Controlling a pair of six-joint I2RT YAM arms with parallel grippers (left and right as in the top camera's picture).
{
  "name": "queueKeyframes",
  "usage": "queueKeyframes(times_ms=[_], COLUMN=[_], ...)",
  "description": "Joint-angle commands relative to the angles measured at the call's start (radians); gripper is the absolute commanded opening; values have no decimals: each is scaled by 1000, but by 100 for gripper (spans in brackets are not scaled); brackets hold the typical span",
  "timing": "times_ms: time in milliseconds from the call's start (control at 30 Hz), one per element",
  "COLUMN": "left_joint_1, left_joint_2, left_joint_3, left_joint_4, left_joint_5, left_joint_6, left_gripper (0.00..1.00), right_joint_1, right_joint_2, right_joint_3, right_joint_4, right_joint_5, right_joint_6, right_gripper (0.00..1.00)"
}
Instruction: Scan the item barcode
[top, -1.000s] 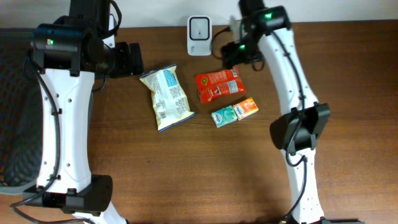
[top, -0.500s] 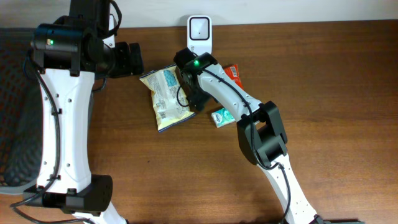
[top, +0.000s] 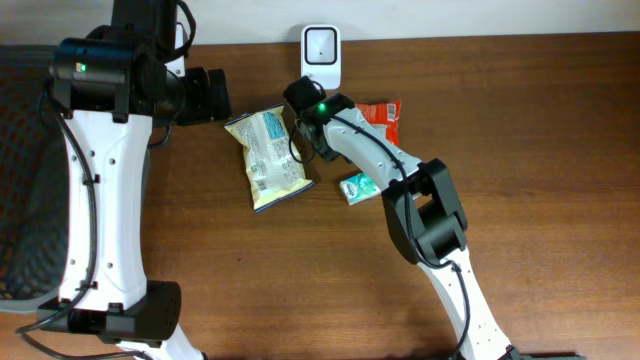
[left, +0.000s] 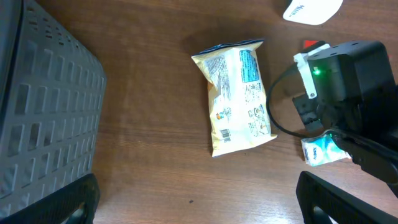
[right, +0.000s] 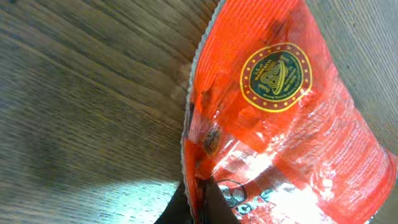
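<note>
The right claw (right: 198, 202) nips only an edge of the red packet (right: 273, 124), which may slip before the scanner (top: 321, 47); left claw (left: 198, 199) gapes empty

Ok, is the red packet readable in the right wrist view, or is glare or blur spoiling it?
Right wrist view: red packet close up, print slightly soft, white glare streaks on its crinkled lower film. Overhead view: even light, sharp, but the right arm hides part of the packet.

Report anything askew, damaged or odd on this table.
The red packet is pinched at its crinkled edge by the right gripper, near the scanner. Nothing looks spilled or torn.
</note>
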Motion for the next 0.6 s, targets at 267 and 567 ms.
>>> queueKeyframes(times_ms=[267, 567], left_joint_1=[0, -2], left_joint_2=[-18, -18], left_joint_3=[1, 1], left_joint_4=[1, 0], left_joint_5=[-11, -11], left_joint_6=[-13, -13], left_gripper=[99, 99], right_joint_1=[-27, -251], right_joint_2=[-157, -182], right_joint_3=[428, 380], right_joint_4=[-331, -431], right_joint_5=[-140, -804], right_joint_6=[163, 219], right_gripper=[4, 4])
